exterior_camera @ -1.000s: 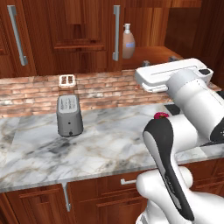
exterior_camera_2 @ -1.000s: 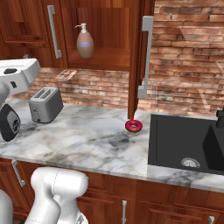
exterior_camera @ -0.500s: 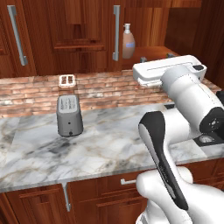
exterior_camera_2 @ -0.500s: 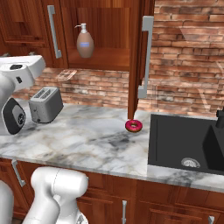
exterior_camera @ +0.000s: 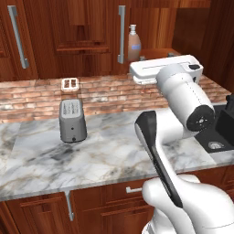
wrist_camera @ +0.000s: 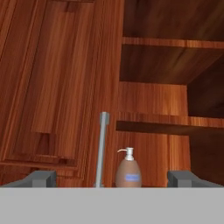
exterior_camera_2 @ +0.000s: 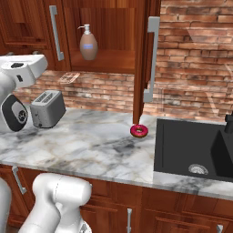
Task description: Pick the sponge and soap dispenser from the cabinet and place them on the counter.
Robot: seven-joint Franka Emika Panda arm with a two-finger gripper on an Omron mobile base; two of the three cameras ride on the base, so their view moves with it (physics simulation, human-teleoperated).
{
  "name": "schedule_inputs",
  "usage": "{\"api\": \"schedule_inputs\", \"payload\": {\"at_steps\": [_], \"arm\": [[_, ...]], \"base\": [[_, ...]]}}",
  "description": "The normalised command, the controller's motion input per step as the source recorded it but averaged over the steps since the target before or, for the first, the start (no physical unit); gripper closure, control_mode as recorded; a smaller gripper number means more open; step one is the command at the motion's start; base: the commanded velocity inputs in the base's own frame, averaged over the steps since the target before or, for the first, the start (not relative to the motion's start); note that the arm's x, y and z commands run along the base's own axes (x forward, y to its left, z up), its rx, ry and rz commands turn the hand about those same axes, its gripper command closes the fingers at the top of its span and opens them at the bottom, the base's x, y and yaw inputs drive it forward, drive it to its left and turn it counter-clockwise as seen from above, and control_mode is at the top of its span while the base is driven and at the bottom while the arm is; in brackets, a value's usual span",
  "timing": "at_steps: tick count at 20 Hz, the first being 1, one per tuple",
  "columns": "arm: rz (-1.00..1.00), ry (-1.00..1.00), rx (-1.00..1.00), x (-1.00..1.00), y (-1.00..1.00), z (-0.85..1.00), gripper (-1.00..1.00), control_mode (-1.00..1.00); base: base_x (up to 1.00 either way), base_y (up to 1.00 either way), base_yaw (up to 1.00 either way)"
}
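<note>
The soap dispenser (exterior_camera_2: 88, 43), a tan-brown egg-shaped bottle with a pale pump, stands on the lower shelf of the open cabinet (exterior_camera_2: 109, 63). It also appears at the cabinet's edge (exterior_camera: 133, 42) in the left base view. In the hand view my gripper (wrist_camera: 113, 179) is open, and the soap dispenser (wrist_camera: 128, 170) stands far ahead between the two dark fingertips (wrist_camera: 42, 178), a little right of centre. My hand hovers over the marble counter (exterior_camera: 105, 151), well short of the cabinet. The sponge is hidden.
A grey toaster (exterior_camera: 72, 119) stands on the counter by the brick wall. A red doughnut (exterior_camera_2: 139, 131) lies under the open cabinet door (exterior_camera_2: 142, 54) with its grey bar handle. A black sink (exterior_camera_2: 191, 148) lies to the right. An upper shelf (wrist_camera: 170, 43) shows above.
My hand has risen a little and moved closer to the cabinet opening, jaws staying wide. The soap dispenser, toaster and doughnut have not moved.
</note>
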Motion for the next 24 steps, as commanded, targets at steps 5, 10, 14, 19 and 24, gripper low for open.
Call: {"api": "schedule_inputs", "payload": {"at_steps": [5, 10, 14, 19, 24], "arm": [[0.00, 0.00, 0.00, 0.25, 0.06, 0.00, -1.00, -1.00], [0.00, 0.00, 0.00, 0.25, 0.03, 0.00, -1.00, -1.00], [0.00, 0.00, 0.00, 0.23, 0.00, 0.00, -1.00, -1.00], [0.00, 0.00, 0.00, 0.22, 0.00, -0.01, -1.00, -1.00], [0.00, 0.00, 0.00, 0.16, 0.00, 0.00, -1.00, -1.00]], "base": [[0.00, 0.00, 0.00], [0.00, 0.00, 0.00], [0.00, 0.00, 0.00], [0.00, 0.00, 0.00], [0.00, 0.00, 0.00]]}}
